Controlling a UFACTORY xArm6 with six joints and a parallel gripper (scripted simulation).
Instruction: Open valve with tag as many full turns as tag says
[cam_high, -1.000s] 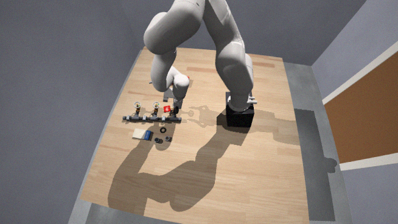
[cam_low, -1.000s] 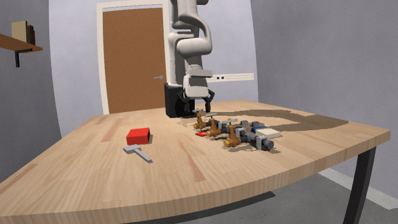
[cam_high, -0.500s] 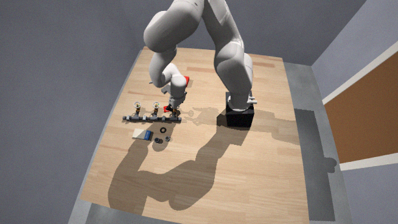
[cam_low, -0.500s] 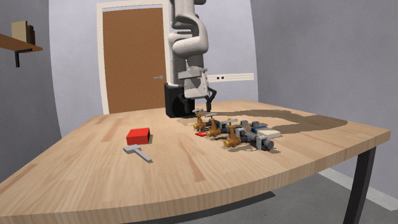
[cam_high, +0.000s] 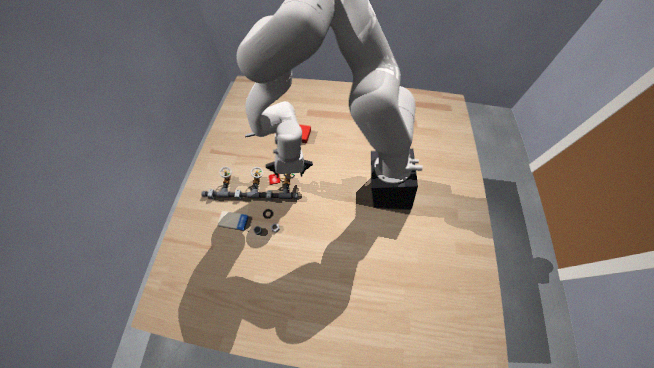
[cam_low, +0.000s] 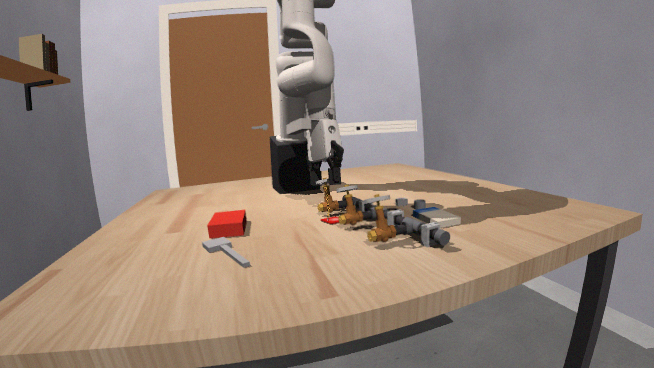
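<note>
Three brass valves stand in a row on a grey pipe [cam_high: 251, 194]. The left valve [cam_high: 225, 176] and the middle valve [cam_high: 256, 176] show round handwheels. The right valve [cam_high: 286, 183], nearest the robot base, has a small red tag [cam_high: 274, 179] lying beside it; the tag also shows in the exterior view [cam_low: 329, 219]. My gripper [cam_high: 289, 170] [cam_low: 327, 176] points down right over this valve's handwheel [cam_low: 324, 182], fingers open on either side of it. The tag's writing is too small to read.
A red block [cam_low: 227, 223] and a grey hammer-like tool [cam_low: 225, 250] lie away from the valves. A blue and grey box [cam_high: 234, 220], a black ring [cam_high: 267, 217] and small fittings [cam_high: 266, 230] lie in front of the pipe. The black robot base [cam_high: 394, 185] stands to the right.
</note>
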